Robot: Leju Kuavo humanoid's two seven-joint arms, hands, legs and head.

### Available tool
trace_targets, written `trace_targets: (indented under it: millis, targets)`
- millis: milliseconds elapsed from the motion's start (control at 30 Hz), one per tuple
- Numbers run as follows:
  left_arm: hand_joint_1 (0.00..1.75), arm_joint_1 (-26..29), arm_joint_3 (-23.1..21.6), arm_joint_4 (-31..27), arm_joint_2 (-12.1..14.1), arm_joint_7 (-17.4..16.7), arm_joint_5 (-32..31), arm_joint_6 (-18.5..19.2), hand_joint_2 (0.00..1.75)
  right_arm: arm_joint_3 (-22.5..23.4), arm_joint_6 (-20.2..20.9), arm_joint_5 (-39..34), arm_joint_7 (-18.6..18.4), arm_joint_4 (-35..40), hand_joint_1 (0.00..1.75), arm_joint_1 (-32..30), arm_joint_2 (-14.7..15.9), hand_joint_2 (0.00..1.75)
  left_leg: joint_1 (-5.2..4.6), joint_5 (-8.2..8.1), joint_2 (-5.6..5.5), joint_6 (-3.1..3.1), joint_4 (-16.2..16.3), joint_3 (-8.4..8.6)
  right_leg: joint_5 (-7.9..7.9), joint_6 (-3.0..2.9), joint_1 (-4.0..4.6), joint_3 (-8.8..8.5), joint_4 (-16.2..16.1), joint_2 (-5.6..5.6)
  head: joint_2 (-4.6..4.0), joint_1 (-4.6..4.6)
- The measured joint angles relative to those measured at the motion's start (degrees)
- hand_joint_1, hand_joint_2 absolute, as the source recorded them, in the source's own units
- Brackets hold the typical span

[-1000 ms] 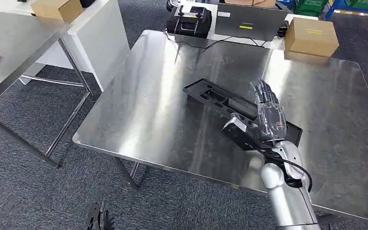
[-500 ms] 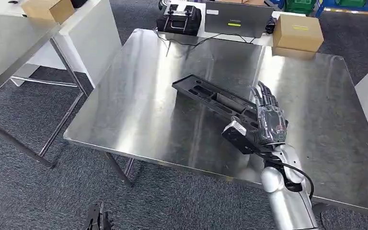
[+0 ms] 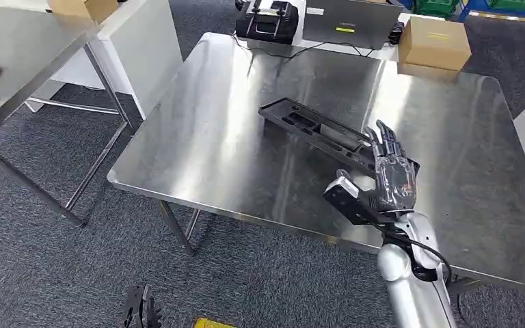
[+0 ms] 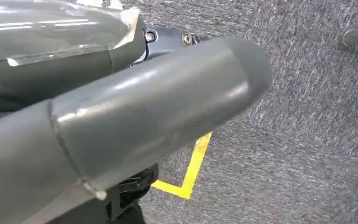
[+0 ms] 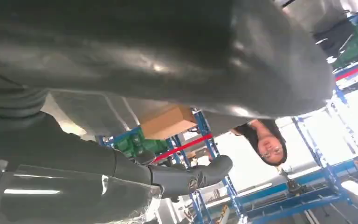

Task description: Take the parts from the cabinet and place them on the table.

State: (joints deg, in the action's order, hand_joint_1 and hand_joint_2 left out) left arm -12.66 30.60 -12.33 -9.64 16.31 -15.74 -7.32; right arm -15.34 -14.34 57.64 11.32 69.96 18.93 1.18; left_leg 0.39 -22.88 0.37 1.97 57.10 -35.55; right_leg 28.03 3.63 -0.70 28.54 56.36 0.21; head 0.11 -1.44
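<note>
**Part on the worktop, hand beside it**

Nearest, the robot's right hand (image 3: 388, 183) hovers with fingers spread apart, holding nothing. Just past it, the long black plastic tray part (image 3: 321, 134) lies flat on the shiny steel worktop (image 3: 205, 143), its near end by the fingers. This part looks placed. Next the arm should pull away. The left hand (image 4: 98, 121) is open. Farthest sits a brown cardboard box (image 3: 433, 42).

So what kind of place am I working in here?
Probably a workshop or factory test floor: bare steel table on grey carpet, blue racking with green crates, and cardboard boxes beyond the worktop.
</note>
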Motion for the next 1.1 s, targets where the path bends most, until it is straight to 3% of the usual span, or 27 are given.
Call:
trace_targets:
  millis: [67,100,133,167,233,267,300,333,367,433,467,500,567,600,633,667,700,767,800,833,867,933,967,1000,1033,1100]
  targets:
    - [0.00,-0.1,0.0,0.0,0.0,0.0,0.0,0.0,0.00,0.3,0.0,0.2,0.0,0.1,0.00,0.0,0.0,0.00,0.08,0.55,-0.04,-0.60,-0.1,-0.14,0.08,-0.44,0.03,0.47,-0.2,-0.01,0.00,0.20]
    - [0.00,0.0,0.0,0.0,-0.1,0.0,0.0,0.0,0.00,0.4,0.0,0.2,0.0,0.1,0.00,0.0,0.0,0.00,0.02,0.94,-0.09,-1.09,-0.3,-0.26,-0.37,-1.10,-0.08,0.78,-0.5,-0.01,0.00,0.24]
    - [0.00,0.0,0.0,0.0,0.0,0.0,0.0,-0.4,0.00,0.4,0.0,0.3,0.0,0.1,0.00,0.1,-0.1,0.00,0.37,0.08,-0.24,-1.44,0.3,-0.75,-1.02,-2.01,-0.82,0.98,-0.8,-0.12,0.00,0.26]
    - [0.00,0.0,0.0,0.0,0.1,-0.1,0.0,-0.4,0.00,0.4,0.0,0.4,0.0,0.2,0.00,0.1,-0.2,0.00,0.33,-2.21,-0.33,-1.55,1.9,-1.44,-1.42,-2.65,-0.72,1.41,-0.7,-0.11,0.00,0.09]
    - [0.00,0.0,0.0,0.0,0.1,-0.1,0.0,-0.5,0.00,0.4,0.1,0.5,0.0,0.3,0.00,0.1,-0.4,0.00,0.36,-8.37,-0.39,-1.92,9.9,-4.12,-2.11,-3.17,-0.60,2.33,-0.7,-0.22,0.00,-0.24]
    - [0.00,0.0,0.0,0.0,0.1,-0.1,0.0,-0.5,0.00,0.5,0.2,0.6,0.1,0.3,0.00,0.0,-0.4,0.00,0.37,-10.44,-0.38,-2.09,14.1,-5.50,-2.45,-3.14,-0.52,2.85,-0.6,-0.24,0.00,-0.28]
    - [0.00,0.0,0.0,0.0,0.1,-0.1,0.0,-0.5,0.00,0.5,0.2,0.7,0.1,0.3,0.00,-0.1,-0.4,0.00,0.37,-11.23,-0.39,-2.16,17.2,-6.25,-2.85,-3.11,-0.48,3.44,-0.5,-0.25,0.00,-0.24]
    - [0.00,0.0,0.0,0.1,0.1,-0.1,0.0,-0.4,0.00,0.5,0.3,0.7,0.1,0.3,0.00,-0.2,-0.4,0.00,0.39,-10.53,-0.38,-2.18,17.4,-5.60,-3.16,-2.98,-0.48,3.94,-0.5,-0.25,0.00,-0.30]
    - [0.00,0.0,0.0,0.1,0.2,-0.1,0.0,-0.4,0.00,0.5,0.4,0.7,0.1,0.3,0.00,-0.4,-0.4,0.00,0.42,-8.74,-0.36,-2.11,14.7,-3.45,-3.45,-2.77,-0.50,4.38,-0.4,-0.24,0.00,-0.30]
    - [0.00,-0.1,0.0,0.1,0.2,-0.1,0.0,-0.3,0.00,0.7,0.4,0.7,0.1,0.3,0.00,-0.4,-0.4,0.00,0.53,-5.16,-0.36,-1.86,4.5,3.48,-3.92,-2.38,-0.61,4.71,-0.3,-0.20,0.00,-0.30]
    - [0.00,-0.3,0.0,0.1,0.2,-0.1,0.0,-0.3,0.00,0.8,0.4,0.7,0.1,0.4,0.00,-0.4,-0.4,0.00,0.59,-5.67,-0.49,-1.72,0.3,5.90,-4.10,-2.09,-0.53,4.89,-0.3,-0.22,0.00,-0.33]
    - [0.00,-0.3,0.0,0.0,0.2,-0.1,-0.1,-0.3,0.00,1.0,0.4,0.8,0.1,0.6,0.00,-0.3,-0.4,0.00,0.17,-5.26,-0.84,-1.27,-0.2,6.37,-4.42,-1.64,-0.21,5.17,-0.2,-0.25,0.00,-0.17]
    - [0.00,-0.2,0.0,0.1,0.2,-0.1,-0.2,-0.2,0.00,1.0,0.4,0.8,0.1,0.8,0.00,-0.5,-0.5,0.00,-0.12,-5.04,-0.84,-0.86,0.0,5.70,-5.02,-0.75,-0.17,5.21,-0.3,-0.24,0.00,-0.37]
    - [0.00,-0.3,0.0,0.1,0.2,-0.1,-0.1,-0.1,0.00,1.1,0.4,0.9,0.1,0.8,0.00,-0.6,-0.5,0.00,-0.25,-4.64,-0.82,-0.29,-0.2,5.49,-5.43,-0.15,-0.16,5.22,-0.6,-0.22,0.00,-0.19]
    - [0.00,-0.3,0.0,0.1,0.1,-0.1,-0.2,-0.1,0.00,1.3,0.4,0.9,0.1,0.9,0.00,-0.6,-0.5,0.00,0.20,-3.98,-0.60,0.60,-0.6,5.21,-5.02,-0.03,-0.43,5.74,-0.3,-0.20,0.00,-0.35]
    - [0.00,-0.4,0.0,0.1,0.1,-0.1,-0.2,-0.1,0.00,1.4,0.4,0.9,0.1,0.9,0.00,-0.7,-0.4,0.00,0.09,-3.63,-0.51,1.04,-0.6,4.81,-3.40,-0.20,-0.42,6.74,1.2,-0.22,0.00,-0.11]
    - [0.00,-0.4,0.0,0.1,0.1,-0.1,-0.2,-0.1,0.00,1.5,0.4,0.9,0.1,0.9,0.00,-0.7,-0.4,0.00,0.08,-3.27,-0.45,1.48,-0.6,4.32,-0.97,-0.53,-0.43,8.07,4.7,-0.21,0.00,0.18]
    - [0.00,-0.4,0.0,0.1,0.1,-0.1,-0.2,0.0,0.00,1.5,0.4,0.9,0.1,0.9,0.00,-0.9,-0.4,0.00,-0.17,-2.36,-0.30,1.83,-0.5,3.05,3.86,-0.79,-0.41,11.63,14.7,-0.20,0.00,0.22]
    - [0.00,-0.3,0.0,0.1,0.1,-0.1,-0.2,0.0,0.00,1.6,0.4,0.9,0.1,0.9,0.00,-1.1,-0.4,0.00,-0.28,-1.90,-0.30,1.91,-0.5,2.39,5.07,-0.54,-0.41,12.57,18.3,-0.20,0.00,0.29]
    - [0.00,-0.3,0.0,0.1,0.1,-0.2,-0.2,0.1,0.00,1.7,0.4,1.0,0.1,0.9,0.00,-1.3,-0.4,0.00,-0.40,-1.49,-0.31,1.93,-0.5,1.85,4.92,-0.16,-0.41,12.17,18.8,-0.20,0.00,0.24]
    - [0.00,-0.3,0.0,0.1,0.1,-0.2,-0.2,0.1,0.00,1.8,0.4,1.0,0.1,0.9,0.00,-1.5,-0.4,0.00,-0.53,-1.08,-0.32,1.92,-0.5,1.35,3.82,0.19,-0.33,10.33,16.7,-0.20,0.00,0.26]
    - [0.00,-0.3,0.0,0.1,0.1,-0.2,-0.3,0.1,0.00,1.8,0.4,1.2,0.1,1.0,0.00,-1.4,-0.4,0.00,-0.85,-0.42,-0.39,1.84,-0.5,0.75,0.85,0.33,0.04,3.87,6.9,-0.20,0.00,0.26]
    - [0.00,-0.3,0.0,0.1,0.0,-0.2,-0.3,0.1,0.00,1.9,0.3,1.3,0.2,1.4,0.00,-1.4,-0.4,0.00,-0.75,-0.12,-0.38,1.74,-0.5,0.57,0.17,-0.47,0.49,0.07,0.9,-0.18,0.00,0.24]
    - [0.00,-0.4,0.0,0.1,-0.2,-0.2,-0.3,0.1,0.00,1.9,0.3,1.4,0.2,1.7,0.00,-1.4,-0.5,0.00,-1.19,0.25,-0.37,1.34,-0.4,0.16,0.87,-1.25,0.77,-1.86,-2.0,-0.47,0.00,0.18]
    - [0.00,-0.4,0.0,0.1,-0.3,-0.3,-0.3,0.2,0.00,2.0,0.3,1.4,0.2,1.9,0.00,-1.4,-0.5,0.00,-0.91,0.72,-0.28,0.96,-0.5,0.11,0.33,-1.24,0.94,-1.29,-1.5,-0.42,0.00,0.09]
    - [0.00,-0.4,0.0,0.1,-0.3,-0.3,-0.3,0.2,0.00,2.1,0.3,1.4,0.2,1.9,0.00,-1.4,-0.5,0.00,-0.91,0.76,-0.29,0.91,-0.5,0.09,0.28,-1.26,0.97,-1.21,-1.5,-0.41,0.00,0.11]
